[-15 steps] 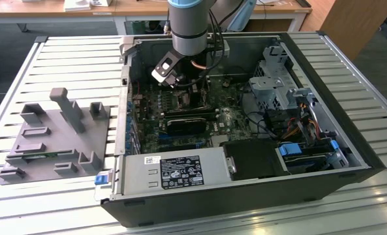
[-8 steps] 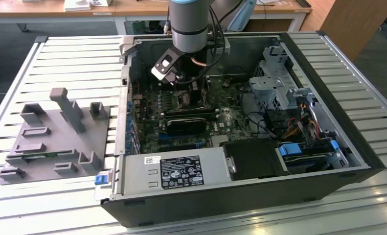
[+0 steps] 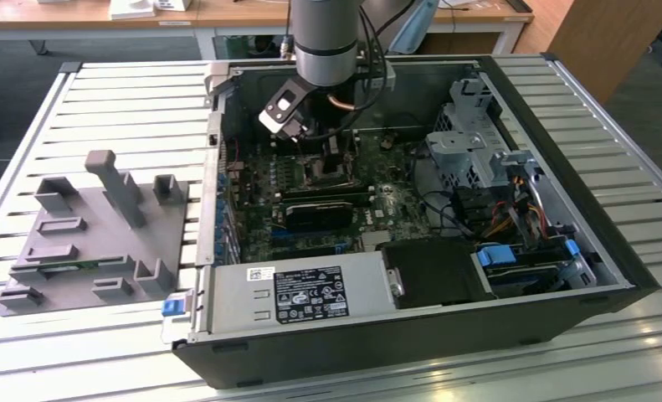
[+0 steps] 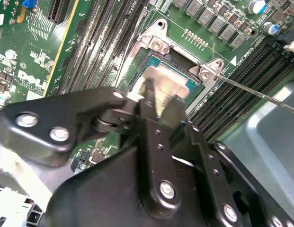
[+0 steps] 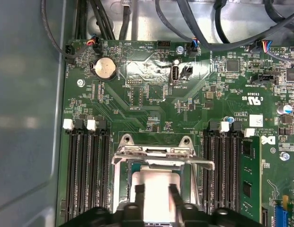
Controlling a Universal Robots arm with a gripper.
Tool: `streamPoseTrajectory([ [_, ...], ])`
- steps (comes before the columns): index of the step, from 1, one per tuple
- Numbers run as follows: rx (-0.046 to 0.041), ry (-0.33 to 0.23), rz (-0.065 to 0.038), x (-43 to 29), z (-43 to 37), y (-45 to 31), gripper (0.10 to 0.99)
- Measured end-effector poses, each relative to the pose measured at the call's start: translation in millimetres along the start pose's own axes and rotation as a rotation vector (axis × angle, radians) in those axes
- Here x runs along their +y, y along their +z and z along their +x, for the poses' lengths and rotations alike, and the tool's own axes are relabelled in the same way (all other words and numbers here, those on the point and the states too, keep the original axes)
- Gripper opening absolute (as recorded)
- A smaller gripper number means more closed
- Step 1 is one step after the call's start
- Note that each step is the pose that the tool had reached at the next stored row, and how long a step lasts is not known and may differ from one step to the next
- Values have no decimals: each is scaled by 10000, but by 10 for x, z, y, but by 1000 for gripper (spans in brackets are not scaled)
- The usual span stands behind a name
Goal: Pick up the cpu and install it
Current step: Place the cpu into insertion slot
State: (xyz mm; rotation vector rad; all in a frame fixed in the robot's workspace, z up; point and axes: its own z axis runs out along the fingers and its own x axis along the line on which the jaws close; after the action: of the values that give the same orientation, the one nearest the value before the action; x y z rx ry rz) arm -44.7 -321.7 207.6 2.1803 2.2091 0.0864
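The cpu (image 5: 156,177) is a flat silver square sitting level over the black-framed socket (image 5: 123,179) on the green motherboard, whose metal load plate (image 5: 161,152) stands raised. My gripper (image 5: 157,193) has reached down into the open computer case (image 3: 598,193), and its two dark fingers (image 5: 139,195) are closing on opposite sides of the chip. In the second wrist view the cpu (image 4: 169,86) shows between the fingers of the gripper (image 4: 163,97), just above the socket's teal rim (image 4: 158,60). In the exterior view the gripper (image 3: 331,155) hangs low over the board's centre.
Memory slots (image 5: 85,175) flank the socket, with a memory stick (image 5: 248,182) on one side. The thin socket lever (image 4: 251,90) sticks out. A drive cage (image 3: 476,134), loose cables (image 3: 498,205) and a power supply (image 3: 297,293) crowd the case. A grey holder block (image 3: 96,226) stands on the slatted table.
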Motion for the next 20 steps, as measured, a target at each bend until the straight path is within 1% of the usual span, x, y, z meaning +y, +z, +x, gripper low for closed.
streamPoseTrajectory([
  [2,2,1,21,4,0,-4,235],
  [3,4,1,28,5,1,-5,235],
  [4,3,1,37,7,0,-6,176],
  [5,1,1,46,8,0,-8,176],
  [6,1,0,54,10,0,-9,118],
  [11,1,0,79,15,0,-12,106],
  [20,1,1,85,16,0,-37,106],
])
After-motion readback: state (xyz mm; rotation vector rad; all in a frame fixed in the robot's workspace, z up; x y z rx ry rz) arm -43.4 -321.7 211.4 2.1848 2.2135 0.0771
